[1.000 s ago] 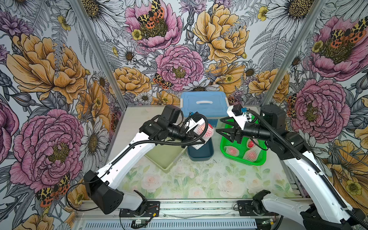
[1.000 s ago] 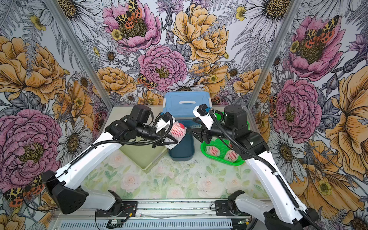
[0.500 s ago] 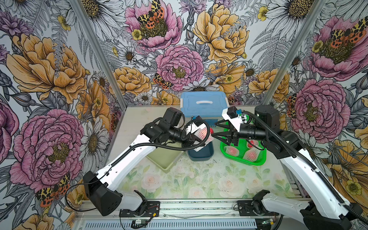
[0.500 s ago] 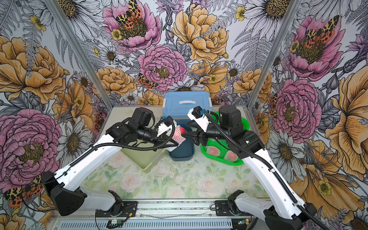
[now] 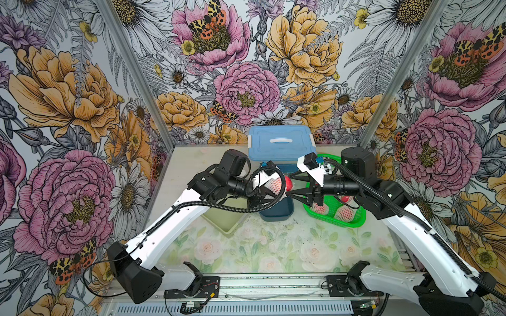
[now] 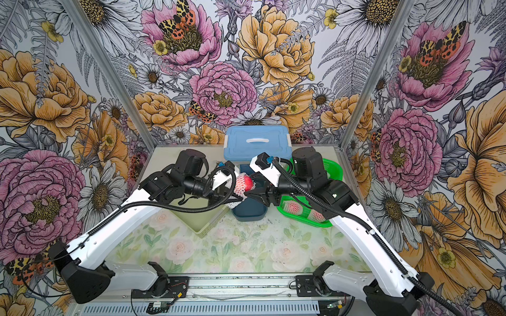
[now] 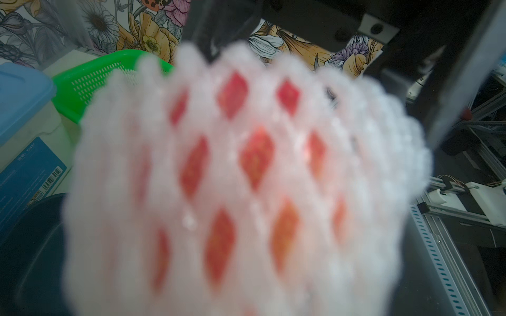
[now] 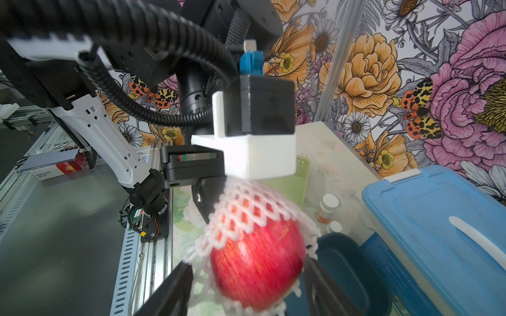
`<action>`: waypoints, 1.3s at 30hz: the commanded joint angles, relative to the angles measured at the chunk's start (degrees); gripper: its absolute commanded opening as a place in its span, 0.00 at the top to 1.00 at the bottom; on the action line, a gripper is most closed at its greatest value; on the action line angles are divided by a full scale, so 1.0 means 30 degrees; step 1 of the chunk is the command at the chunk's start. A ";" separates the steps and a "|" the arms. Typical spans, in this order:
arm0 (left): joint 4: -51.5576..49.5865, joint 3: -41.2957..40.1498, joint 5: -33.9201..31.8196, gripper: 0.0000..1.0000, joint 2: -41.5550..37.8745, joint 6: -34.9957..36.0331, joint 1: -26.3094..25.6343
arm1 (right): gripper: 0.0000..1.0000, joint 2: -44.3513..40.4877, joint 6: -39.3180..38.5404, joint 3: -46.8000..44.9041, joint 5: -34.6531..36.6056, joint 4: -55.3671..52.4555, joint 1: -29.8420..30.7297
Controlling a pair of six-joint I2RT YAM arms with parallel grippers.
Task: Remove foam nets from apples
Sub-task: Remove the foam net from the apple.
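Left hand [image 5: 265,190] clamps foam net [image 8: 246,210]; right hand [image 5: 290,187] spread astride apple [image 8: 257,262], near dark bin [image 5: 276,212].

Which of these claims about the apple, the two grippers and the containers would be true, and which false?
1. The left gripper is shut on the foam net, holding the apple in the air. True.
2. The apple is completely bare. False: the net covers most of it; only one end shows.
3. The right gripper is clamped shut. False: its jaws stand open on either side of the apple's bare end.
4. The green basket holds more netted apples. True.
5. The blue box has its lid off. False: the lid is on.
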 commanded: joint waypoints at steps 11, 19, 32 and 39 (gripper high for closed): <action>0.0639 -0.0029 -0.0105 1.00 -0.0046 0.0330 -0.0381 | 0.33 0.0576 -0.0721 0.0884 0.3196 -0.0309 0.1651; 0.0639 -0.0112 -0.0380 1.00 -0.0207 0.0358 -0.0604 | 0.52 0.1015 -0.0824 0.1591 0.4173 -0.0307 0.1785; 0.0649 -0.0349 -0.0984 1.00 -0.0397 0.0427 -0.0791 | 0.71 0.0261 -0.0926 0.1580 0.5356 -0.0263 0.1704; 0.0654 -0.0345 -0.1102 1.00 -0.0427 0.0415 -0.0704 | 0.70 -0.0953 -0.0956 0.1211 0.5371 -0.0278 0.1230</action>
